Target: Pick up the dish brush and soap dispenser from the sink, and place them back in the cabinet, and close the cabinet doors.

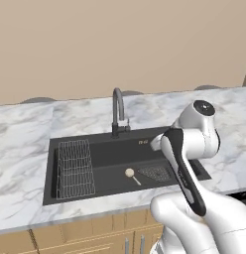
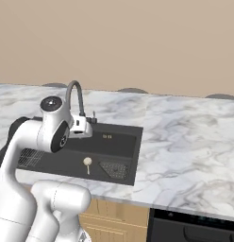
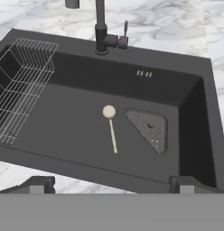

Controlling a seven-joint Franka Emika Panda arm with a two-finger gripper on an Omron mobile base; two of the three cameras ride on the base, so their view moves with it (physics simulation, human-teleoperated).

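1. Nearest the hand camera: two dark fingertips point(image 3: 41, 184) of the gripper point(image 3: 112, 185), spread wide at the bottom corners, released, grasping nothing, poised over the near rim of the sink point(image 3: 202, 113).
2. At far left in the basin: wire rack point(image 3: 19, 90), standing against the left wall, well apart from everything else.
3. Mid-floor: dish brush point(image 3: 111, 126), lying flat, round cream head toward the faucet, thin handle pointing toward the near rim; bare black floor on all sides of it.
4. Just right of the brush, not touching: triangular perforated drain cover point(image 3: 150, 128).
5. Back rim: dark gooseneck faucet point(image 3: 101, 27) with side lever; to its right, on the back wall, a small pale marking point(image 3: 144, 73), too small to read.
6. Right of the drain cover: bare floor up to the right wall.
7. Around the basin: marble counter point(image 1: 26, 139), open on both sides in the base views.
8. Below the counter edge in the left base view: tan drawer fronts point(image 1: 85, 235).
9. Right base view, lower right: dark appliance top point(image 2: 194, 227).
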